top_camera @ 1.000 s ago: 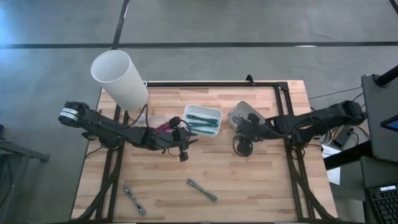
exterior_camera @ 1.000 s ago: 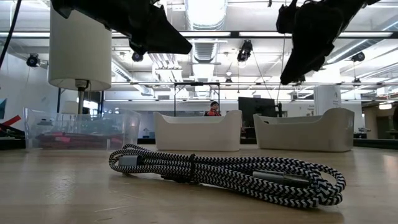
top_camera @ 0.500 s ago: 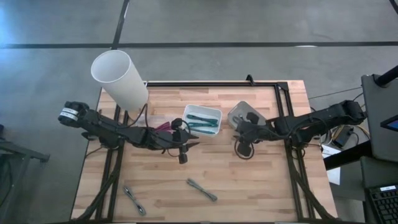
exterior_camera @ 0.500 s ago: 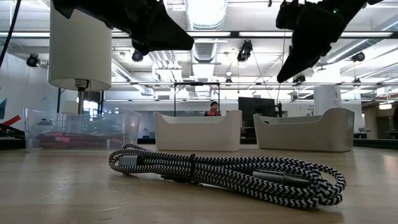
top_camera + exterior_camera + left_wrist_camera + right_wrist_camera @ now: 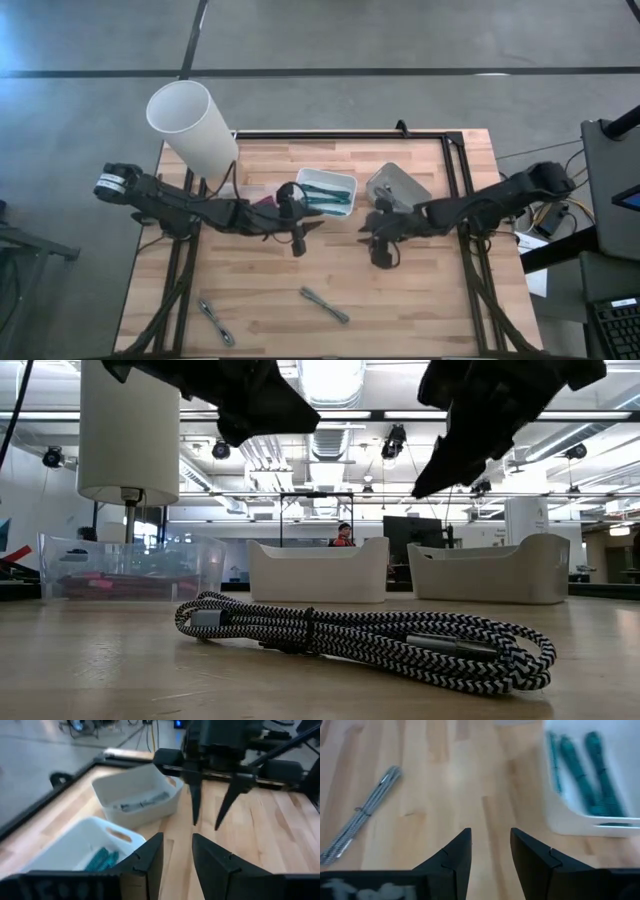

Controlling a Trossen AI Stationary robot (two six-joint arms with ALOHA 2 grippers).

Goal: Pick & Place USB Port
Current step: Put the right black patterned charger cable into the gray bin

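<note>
change: right gripper swung off the grey bin and out over bare wood toward the worktop's middle – left gripper barely shifted, hovering mid-worktop beside the white tray
meaning: likely the start of a reach for a cable; nothing lifted yet, so the pick is still ahead
right pincer: part open, empty, tips pointing down
left pincer: part open too, holding nothing
task's thing: braided usb cable lying loose near the edge by the low camera, about midway along it; a second cable toward that edge's left corner
around: teal cables in the white tray, a clear bin with red pieces left of it, a tall white cylinder at the far left corner
in the way: nothing between right gripper and cable – left gripper close by, so some crowding possible
</note>
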